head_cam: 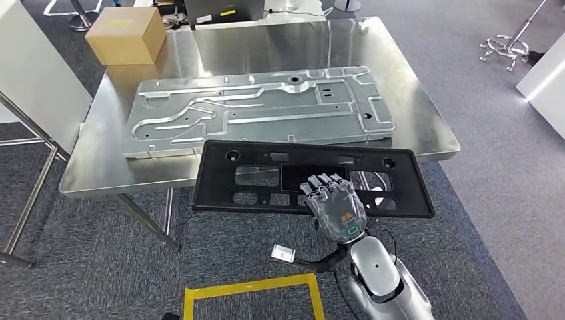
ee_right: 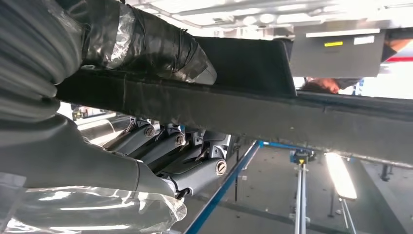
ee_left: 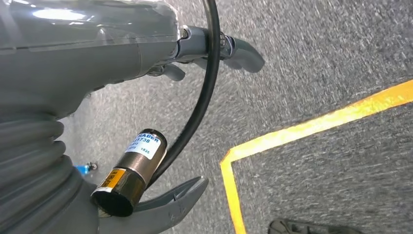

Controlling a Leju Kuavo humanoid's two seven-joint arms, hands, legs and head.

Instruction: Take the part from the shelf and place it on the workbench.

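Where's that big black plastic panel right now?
In the head view, the black panel is held by the robot's right hand at the steel table's near edge, just in front of the grey metal plate.

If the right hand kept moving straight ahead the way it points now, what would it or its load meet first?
Probably the grey metal plate on the workbench. The right hand holds the black panel, whose far edge already overlaps the near table edge, though its height above is unclear.
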